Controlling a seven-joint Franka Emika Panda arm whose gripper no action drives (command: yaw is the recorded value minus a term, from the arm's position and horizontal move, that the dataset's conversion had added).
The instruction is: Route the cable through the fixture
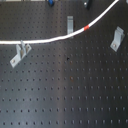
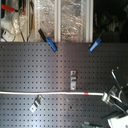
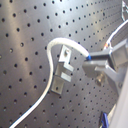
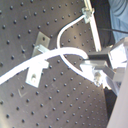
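Cable ends: the cable [image 1: 50, 39] runs off the first exterior view's left edge and its top edge; neither end shows.
Cable at fingers: in the first wrist view the cable [image 3: 70, 45] runs between the fingers [image 3: 97, 67], which hold it.
Gripper [image 2: 114, 97]: blurred, cut by the second exterior view's right edge.
Clutter beyond the counter [image 2: 30, 65]: blurred.

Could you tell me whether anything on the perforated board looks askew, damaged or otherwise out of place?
Nothing looks damaged or spilled. The long white cable with its red-orange tape band crosses the black perforated board, and the small grey metal brackets sit tilted at differing angles in the first exterior view.
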